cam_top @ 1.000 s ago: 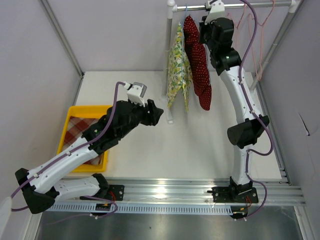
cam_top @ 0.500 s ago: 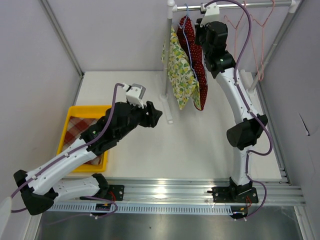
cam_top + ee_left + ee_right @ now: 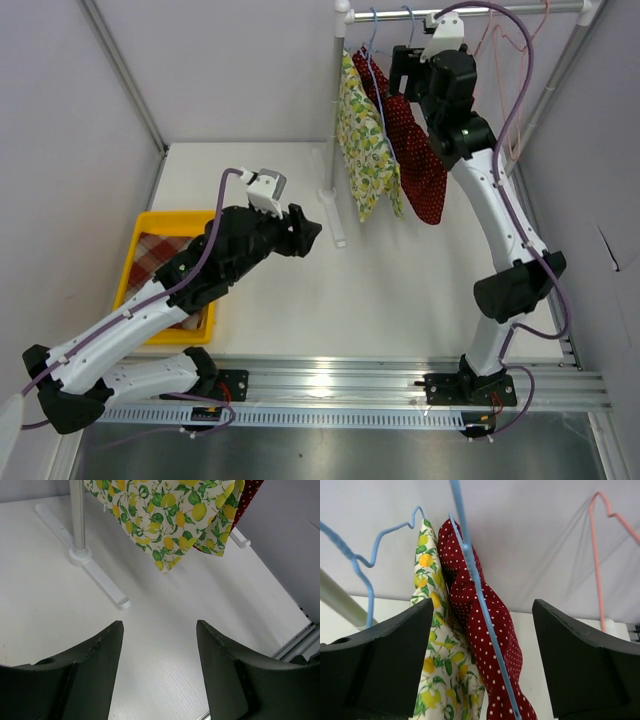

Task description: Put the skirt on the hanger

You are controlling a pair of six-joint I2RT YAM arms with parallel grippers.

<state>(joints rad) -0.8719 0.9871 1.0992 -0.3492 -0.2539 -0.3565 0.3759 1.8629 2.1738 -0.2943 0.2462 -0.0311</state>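
From above, my right gripper [image 3: 400,68] is hovering by the rail [image 3: 500,9], where the red dotted skirt [image 3: 420,165] is hanging beside the lemon-print skirt [image 3: 365,150]. My left gripper [image 3: 306,228] is hovering over the table [image 3: 400,290].

On my left wrist, the fingers [image 3: 95,670] are standing apart, gripping nothing.

On my right wrist, the fingers [image 3: 395,655] are spreading wide, with the blue hanger [image 3: 475,590] passing between them unclamped.

No legible text, labels, brands, numbers or signs anywhere in view
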